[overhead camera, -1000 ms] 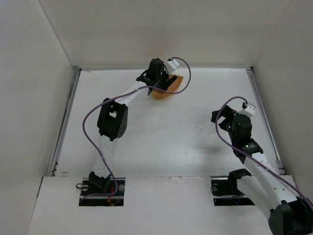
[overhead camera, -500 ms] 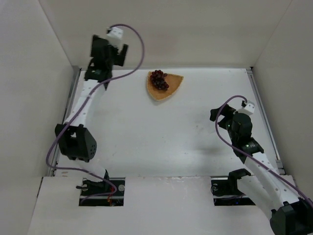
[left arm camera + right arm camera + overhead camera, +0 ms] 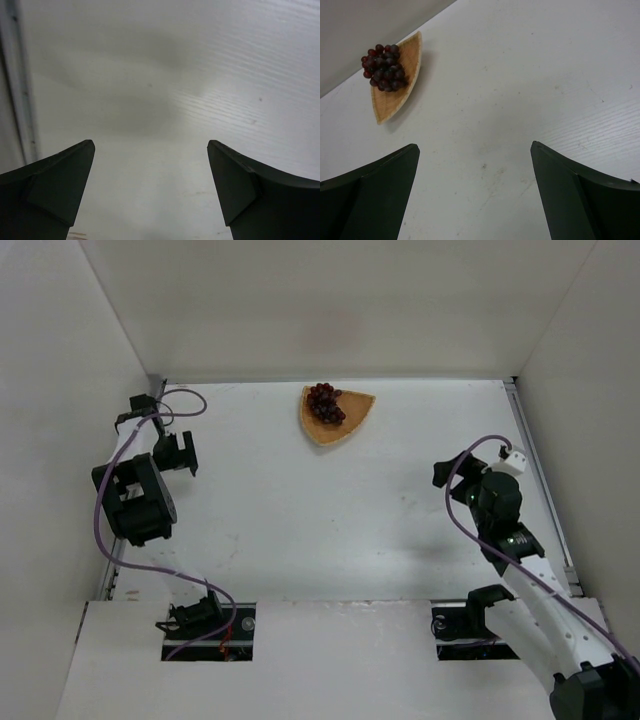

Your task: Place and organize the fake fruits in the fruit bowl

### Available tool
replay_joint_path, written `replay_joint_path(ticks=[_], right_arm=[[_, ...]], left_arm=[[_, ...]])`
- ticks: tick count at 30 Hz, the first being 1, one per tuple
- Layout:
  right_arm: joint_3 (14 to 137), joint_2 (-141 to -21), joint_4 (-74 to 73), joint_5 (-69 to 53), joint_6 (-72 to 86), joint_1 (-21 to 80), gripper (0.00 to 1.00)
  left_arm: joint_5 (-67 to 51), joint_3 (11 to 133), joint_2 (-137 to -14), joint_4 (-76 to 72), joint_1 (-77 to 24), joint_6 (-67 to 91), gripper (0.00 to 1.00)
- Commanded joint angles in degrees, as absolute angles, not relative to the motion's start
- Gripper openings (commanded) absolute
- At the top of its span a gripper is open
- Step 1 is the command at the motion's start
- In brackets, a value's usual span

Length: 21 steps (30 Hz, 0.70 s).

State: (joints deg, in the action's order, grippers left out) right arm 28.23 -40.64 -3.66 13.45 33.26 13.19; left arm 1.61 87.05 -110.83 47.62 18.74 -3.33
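The grapes sit heaped inside the fruit bowl. The left gripper and right gripper both gape apart, well away from it.

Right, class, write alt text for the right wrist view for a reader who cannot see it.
A bunch of dark red-purple grapes lies in a tan woven bowl at upper left, on a white table. The right tool frames the bottom edge, open and empty.
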Motion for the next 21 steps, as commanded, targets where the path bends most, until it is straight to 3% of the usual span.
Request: replay_joint_path(ticks=[1, 7, 21], right_arm=[[32.43, -40.95, -2.72, 13.18, 33.05, 13.75, 1.00], [32.61, -39.99, -2.72, 13.62, 32.96, 14.72, 1.00], [30.67, -36.83, -3.78, 13.89, 33.66, 14.98, 1.00]], left_arm=[[-5.34, 85.27, -104.69, 49.59, 19.90, 1.65, 1.00], [-13.09, 81.04, -96.51, 42.45, 20.87, 2.81, 1.00], [-16.17, 80.68, -95.36, 42.36, 21.93, 4.48, 1.00]])
